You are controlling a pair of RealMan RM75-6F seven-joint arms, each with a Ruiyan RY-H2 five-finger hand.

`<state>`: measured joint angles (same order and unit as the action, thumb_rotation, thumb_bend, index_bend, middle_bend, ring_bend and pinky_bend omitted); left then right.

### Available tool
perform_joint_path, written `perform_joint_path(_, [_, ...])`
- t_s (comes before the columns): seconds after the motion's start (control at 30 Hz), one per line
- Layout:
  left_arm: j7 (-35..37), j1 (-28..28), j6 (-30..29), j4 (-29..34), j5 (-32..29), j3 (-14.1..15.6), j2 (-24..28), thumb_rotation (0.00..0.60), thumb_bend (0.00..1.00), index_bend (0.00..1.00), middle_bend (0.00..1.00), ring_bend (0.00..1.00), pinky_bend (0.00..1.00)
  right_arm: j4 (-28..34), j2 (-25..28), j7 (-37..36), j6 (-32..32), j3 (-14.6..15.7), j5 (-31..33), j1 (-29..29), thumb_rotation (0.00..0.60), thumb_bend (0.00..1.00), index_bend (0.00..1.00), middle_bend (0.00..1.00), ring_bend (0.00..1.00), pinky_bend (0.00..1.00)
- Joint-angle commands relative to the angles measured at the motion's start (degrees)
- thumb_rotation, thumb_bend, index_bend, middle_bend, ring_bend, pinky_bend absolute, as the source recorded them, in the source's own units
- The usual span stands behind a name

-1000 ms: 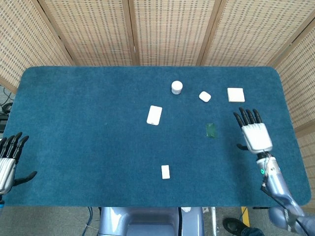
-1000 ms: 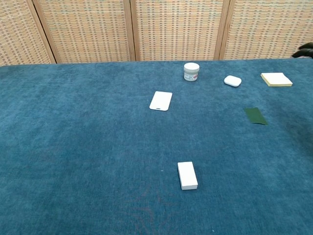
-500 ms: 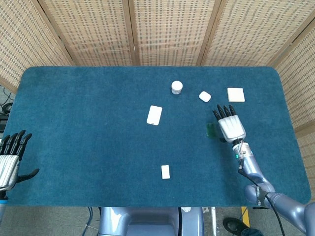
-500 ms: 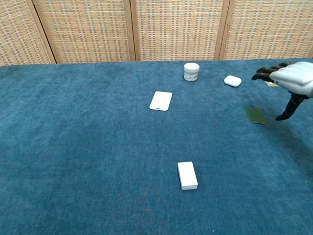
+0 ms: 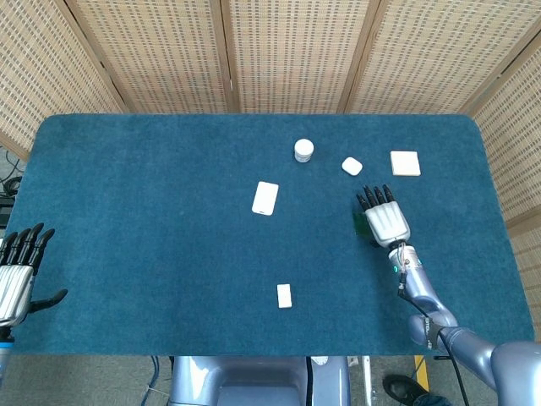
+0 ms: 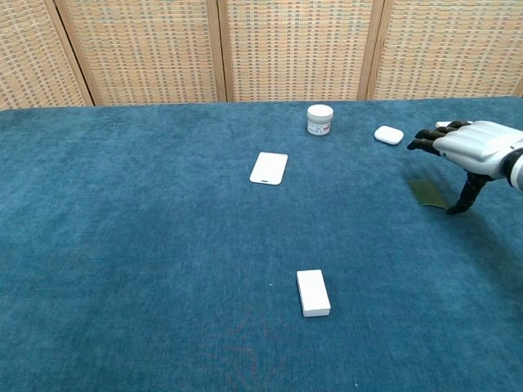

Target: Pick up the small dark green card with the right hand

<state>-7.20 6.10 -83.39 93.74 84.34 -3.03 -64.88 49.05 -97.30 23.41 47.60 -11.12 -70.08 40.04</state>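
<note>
The small dark green card (image 6: 426, 193) lies flat on the blue table cloth at the right; in the head view only its left edge (image 5: 359, 222) shows beside the hand. My right hand (image 5: 383, 217) (image 6: 467, 151) hovers just over the card, palm down, fingers spread, holding nothing. Its thumb points down toward the cloth right beside the card. My left hand (image 5: 15, 269) stays at the table's near left edge, fingers apart and empty.
A white jar (image 5: 303, 150), a white earbud case (image 5: 352, 166) and a pale square pad (image 5: 405, 162) sit behind the card. A white card (image 5: 265, 198) lies mid-table, and a small white box (image 5: 284, 295) nearer the front edge.
My right hand has moved left from the table's right side until it is over the green card, and has come lower. The left hand has barely shifted.
</note>
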Motion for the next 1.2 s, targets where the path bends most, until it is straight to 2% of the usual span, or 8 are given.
perform_joint_path(0.03, [0.0,0.0,0.0,0.0,-0.1,0.0,0.0,0.600,0.00,0.00,0.00,0.00,0.00,-1.1,-0.9,0.0,-0.6,-0.1,0.4,0.8,0.600,0.18,0.01,0.00,0.00,0.00])
perform_joint_path(0.5, [-0.1,0.4,0.7,0.1,-0.8,-0.1,0.0,0.600,0.00,0.00,0.00,0.00,0.00,-3.1,-3.1,0.8,-1.9,-0.3,1.6,2.7,0.600,0.18,0.02,0.00,0.00,0.00])
perform_joint_path(0.9, [-0.4,0.6,0.9,0.2,-1.3,-0.1,-0.1,0.600,0.00,0.00,0.00,0.00,0.00,-10.5,-5.7,0.6,-2.3,-2.8,3.1,6.3,0.600,0.25,0.05,0.00,0.00,0.00])
perform_joint_path(1.1, [-0.5,0.7,1.0,0.2,-1.5,-0.1,0.0,0.600,0.00,0.00,0.00,0.00,0.00,-8.7,-3.9,-0.5,0.6,-3.5,2.2,6.4,0.600,0.26,0.06,0.00,0.00,0.00])
perform_joint_path(1.2, [-0.4,0.7,0.9,0.2,-1.3,-0.1,0.0,0.600,0.00,0.00,0.00,0.00,0.00,-4.5,-2.1,-1.4,2.4,-3.6,1.9,5.5,0.600,0.26,0.06,0.00,0.00,0.00])
